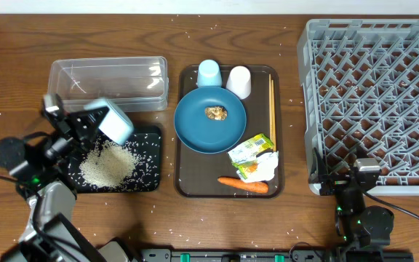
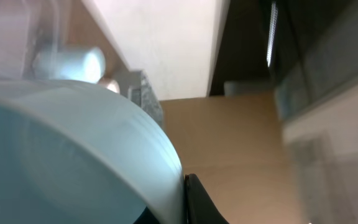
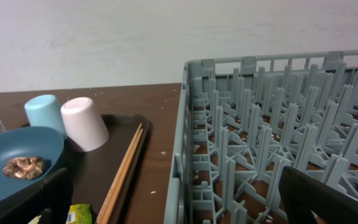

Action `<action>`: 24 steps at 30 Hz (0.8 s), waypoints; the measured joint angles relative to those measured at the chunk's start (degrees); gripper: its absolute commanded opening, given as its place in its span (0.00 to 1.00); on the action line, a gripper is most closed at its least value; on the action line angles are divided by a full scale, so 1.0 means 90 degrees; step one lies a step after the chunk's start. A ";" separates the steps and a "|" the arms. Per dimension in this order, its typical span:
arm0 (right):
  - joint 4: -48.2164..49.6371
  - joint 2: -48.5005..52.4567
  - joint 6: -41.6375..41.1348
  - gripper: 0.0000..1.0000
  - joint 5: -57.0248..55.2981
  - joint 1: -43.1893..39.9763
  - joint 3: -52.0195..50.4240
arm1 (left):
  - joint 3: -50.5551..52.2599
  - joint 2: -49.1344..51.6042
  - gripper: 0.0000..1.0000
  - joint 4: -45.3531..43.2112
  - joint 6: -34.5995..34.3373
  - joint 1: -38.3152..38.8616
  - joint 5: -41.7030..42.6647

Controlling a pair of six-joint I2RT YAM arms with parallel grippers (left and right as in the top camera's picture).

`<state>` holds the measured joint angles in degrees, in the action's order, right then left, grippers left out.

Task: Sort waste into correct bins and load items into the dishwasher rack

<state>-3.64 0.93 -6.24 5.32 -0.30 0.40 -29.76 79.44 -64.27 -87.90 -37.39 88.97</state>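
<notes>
My left gripper [image 1: 86,125] is shut on the rim of the light-blue bowl [image 1: 113,120], held tipped above the black tray [image 1: 150,183], where a pile of white rice [image 1: 108,164] lies. In the left wrist view the bowl [image 2: 73,149] fills the lower left of the frame against one dark finger [image 2: 199,202]. On the brown serving tray [image 1: 188,185] are the dark-blue plate [image 1: 206,131] with a brown lump [image 1: 216,113], a light-blue cup [image 1: 209,71], a white cup [image 1: 239,81], chopsticks [image 1: 271,102], the wrapper [image 1: 253,156] and the carrot [image 1: 243,185]. My right gripper [image 1: 348,182] stands open and unladen at the grey rack's [image 1: 377,102] front-left corner.
The clear tub [image 1: 108,81] stands behind the black tray. Loose rice grains are scattered over the wooden table [image 1: 20,73]. In the right wrist view the rack wall [image 3: 185,155] rises just right of the chopsticks [image 3: 123,174].
</notes>
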 measured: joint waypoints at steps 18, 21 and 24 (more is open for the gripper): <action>0.0000 0.0005 0.0002 0.99 -0.0002 0.0000 0.0000 | -0.0017 -0.0250 0.06 -0.2249 -0.2045 0.0083 -0.0010; -0.0002 0.0005 0.0000 0.99 0.0000 0.0000 0.0000 | -0.0019 -0.0313 0.06 -0.2803 -0.2521 0.0090 0.0029; 0.0000 0.0005 0.0000 0.99 0.0000 0.0000 0.0000 | -0.0019 -0.0342 0.06 -0.2841 -0.2747 0.0097 0.0041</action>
<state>-3.64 0.97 -6.24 5.32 -0.30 0.40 -29.93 76.36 -89.84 -112.62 -36.51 89.34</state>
